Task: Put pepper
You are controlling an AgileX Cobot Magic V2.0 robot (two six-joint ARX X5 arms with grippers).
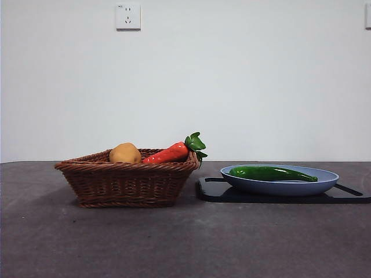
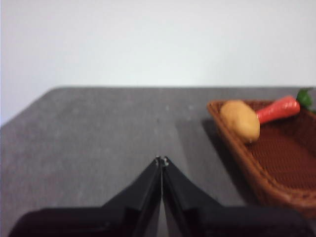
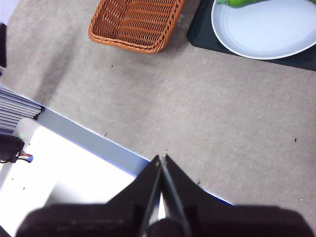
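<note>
The long dark-green pepper [image 1: 271, 172] lies in the blue plate [image 1: 324, 180] on a black board [image 1: 215, 191], right of the wicker basket [image 1: 130, 184]. Only the pepper's end [image 3: 244, 2] shows in the right wrist view, at the plate's [image 3: 266, 29] rim. My left gripper [image 2: 161, 160] is shut and empty, held over bare table beside the basket [image 2: 266, 168]. Also shut and empty, my right gripper [image 3: 161, 158] hangs high above the table's near edge, far from the plate. Neither gripper shows in the front view.
The basket holds a potato [image 1: 125, 153] and a red-orange carrot-like vegetable with green leaves [image 1: 174, 152]. In the left wrist view the potato [image 2: 240, 120] and the red vegetable [image 2: 279, 108] lie at the basket's far side. A white surface [image 3: 64, 182] lies below the table edge.
</note>
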